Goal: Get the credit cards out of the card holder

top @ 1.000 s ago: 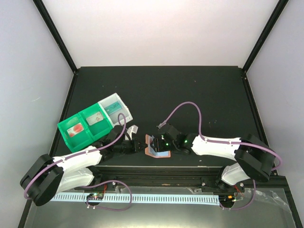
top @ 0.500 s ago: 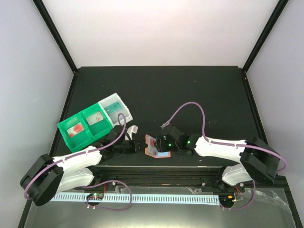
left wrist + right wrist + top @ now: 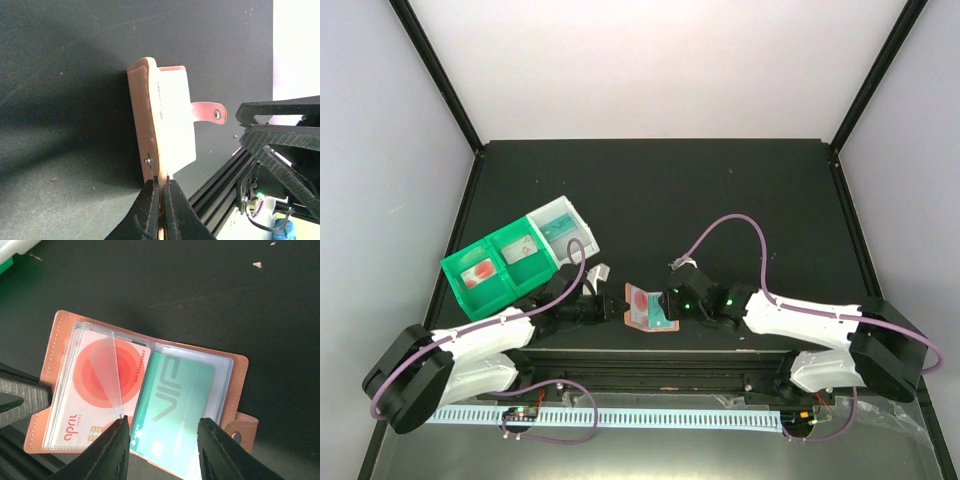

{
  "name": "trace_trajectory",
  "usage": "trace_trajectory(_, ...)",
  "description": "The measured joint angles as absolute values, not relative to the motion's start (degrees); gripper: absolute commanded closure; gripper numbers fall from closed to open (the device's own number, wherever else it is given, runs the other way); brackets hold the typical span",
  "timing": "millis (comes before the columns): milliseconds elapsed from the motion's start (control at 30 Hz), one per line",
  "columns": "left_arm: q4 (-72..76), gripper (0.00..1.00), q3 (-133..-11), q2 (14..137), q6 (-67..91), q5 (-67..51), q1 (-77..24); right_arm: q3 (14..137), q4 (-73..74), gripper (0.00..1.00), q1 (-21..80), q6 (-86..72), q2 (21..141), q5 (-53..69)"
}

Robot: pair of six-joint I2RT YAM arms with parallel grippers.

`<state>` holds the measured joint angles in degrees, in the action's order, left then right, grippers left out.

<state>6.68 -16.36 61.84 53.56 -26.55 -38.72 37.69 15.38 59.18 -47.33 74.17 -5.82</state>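
Overhead, two close-ups, shared card holder

We see the card holder in salmon-brown leather with pale stitching along its edge. The white card carries overlapping red-orange circles and red lettering; the teal card bears darker teal letters. The counter is matte black. The compartment tray is bright green and white, and the cable is purple.
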Motion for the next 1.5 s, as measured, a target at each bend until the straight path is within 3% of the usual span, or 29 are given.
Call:
trace_trajectory(200,5.3,0.79,-16.4,61.8,53.1,-25.4,-38.7,37.5,15.2,0.81,59.2,-46.4,73.2,-6.4)
trace_trajectory(400,0.8,0.55,-17.0,60.2,52.2,-22.7,-38.7,35.9,12.6,0.83,59.2,-45.9,73.8,-5.2)
trace_trajectory(533,-3.5,0.5,-19.2,58.3,51.2,-20.5,-38.7,35.7,11.1,0.84,59.2,-45.6,75.7,-4.4)
trace_trajectory(867,-4.1,0.5,-21.5,58.7,49.9,-20.6,-38.8,34.7,8.6,0.84,59.2,-45.1,78.6,-4.1)
trace_trajectory(1500,13.4,0.59,-21.5,76.3,52.5,-28.6,-41.5,31.0,5.4,0.86,59.0,-45.1,80.3,-3.9)
